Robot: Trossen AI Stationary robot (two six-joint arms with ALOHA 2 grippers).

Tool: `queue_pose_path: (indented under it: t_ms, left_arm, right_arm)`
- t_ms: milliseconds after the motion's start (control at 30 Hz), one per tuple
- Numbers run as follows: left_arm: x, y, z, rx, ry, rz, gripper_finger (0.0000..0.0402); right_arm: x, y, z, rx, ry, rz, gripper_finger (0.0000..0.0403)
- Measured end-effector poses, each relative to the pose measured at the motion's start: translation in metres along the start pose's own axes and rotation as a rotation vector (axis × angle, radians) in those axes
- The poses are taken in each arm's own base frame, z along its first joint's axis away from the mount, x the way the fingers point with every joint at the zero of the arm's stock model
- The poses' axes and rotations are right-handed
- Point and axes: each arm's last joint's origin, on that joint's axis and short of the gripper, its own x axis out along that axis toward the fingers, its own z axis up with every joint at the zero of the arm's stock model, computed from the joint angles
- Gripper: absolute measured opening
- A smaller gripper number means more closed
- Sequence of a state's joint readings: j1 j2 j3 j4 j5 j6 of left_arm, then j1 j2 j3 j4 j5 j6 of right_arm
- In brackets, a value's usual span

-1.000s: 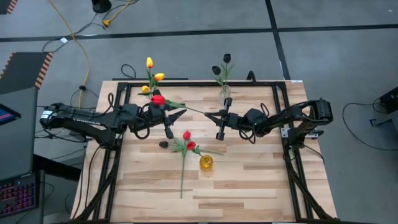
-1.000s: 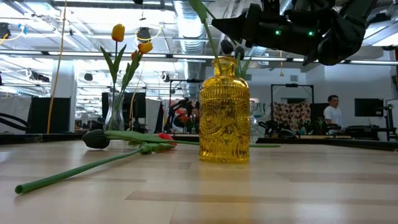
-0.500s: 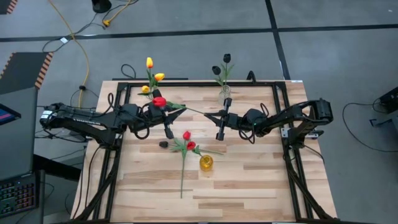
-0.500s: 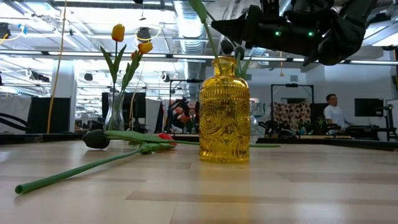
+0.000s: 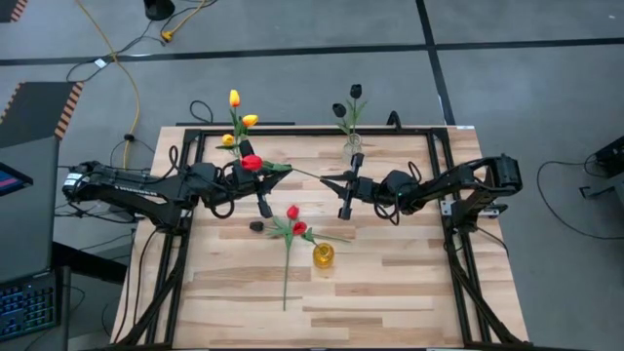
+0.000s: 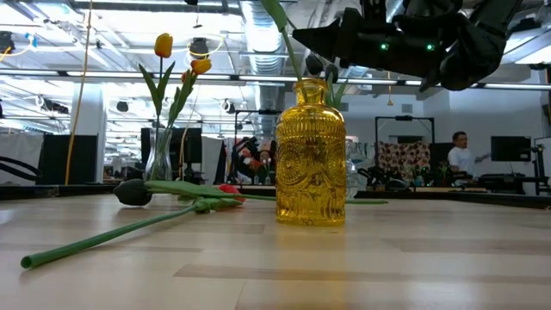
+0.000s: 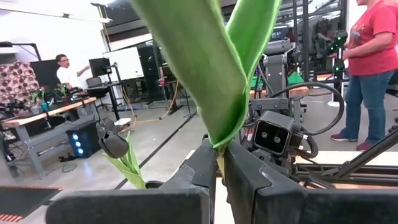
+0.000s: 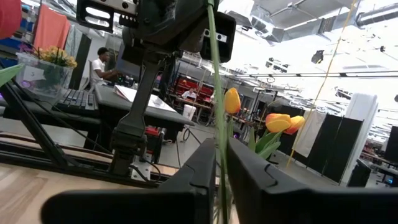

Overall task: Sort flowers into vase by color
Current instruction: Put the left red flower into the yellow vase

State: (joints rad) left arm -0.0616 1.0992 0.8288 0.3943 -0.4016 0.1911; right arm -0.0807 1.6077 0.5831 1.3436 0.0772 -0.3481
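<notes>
— Wooden table [image 5: 390,283] in full view, both dark arms reaching in toward the middle from either side. Where's the action?

— Up at the far half. The left gripper [image 5: 278,178] has its jaws pinched shut on the stem of a red tulip [image 5: 252,163], leaves sprouting right above the fingers [image 7: 205,168] in the wrist view.

— And the right gripper [image 5: 332,181]?

— Facing it, that same thin stem runs between its jaws, which stand a sliver apart; whether they grip it, I can't tell.

— The rest of the flowers?

— Yellow tulips [image 5: 235,98] stand in a clear vase [image 6: 160,155] at the far left edge, black ones [image 5: 355,91] in another at the far middle. Two red tulips [image 5: 295,220] and a black one [image 5: 255,226] lie flat beside the empty amber vase [image 6: 310,155].
</notes>
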Motion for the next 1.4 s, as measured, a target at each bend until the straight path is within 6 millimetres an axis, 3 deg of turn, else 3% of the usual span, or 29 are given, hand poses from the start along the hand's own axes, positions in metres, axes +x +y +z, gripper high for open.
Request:
queue_pose_path:
  t_ms: [267,433,667,1000,1200,1400]
  left_arm:
    - [-0.010,0.002,0.008,0.026,-0.009,0.044,0.0009]
    - [-0.030,0.005,0.022,0.024,-0.023,0.057,0.0009]
    - [-0.063,0.009,0.030,-0.033,0.028,0.017,0.0009]
    - [-0.102,0.011,0.026,-0.103,0.163,-0.135,0.0009]
    - [-0.108,0.002,0.021,-0.213,0.230,-0.339,0.0009]
    - [-0.097,-0.028,0.009,-0.270,0.338,-0.499,0.0009]
  right_arm:
    - [0.000,-0.003,-0.001,-0.001,0.040,-0.101,0.0129]
    - [-0.001,-0.005,-0.004,-0.005,0.102,-0.209,0.0157]
    - [-0.005,-0.004,0.005,-0.021,0.201,-0.195,0.0159]
    - [-0.022,-0.004,0.032,0.009,0.342,-0.110,0.0157]
    - [-0.029,-0.008,0.042,0.064,0.361,-0.109,0.0157]
    - [-0.031,-0.010,0.044,0.151,0.362,-0.122,0.0157]
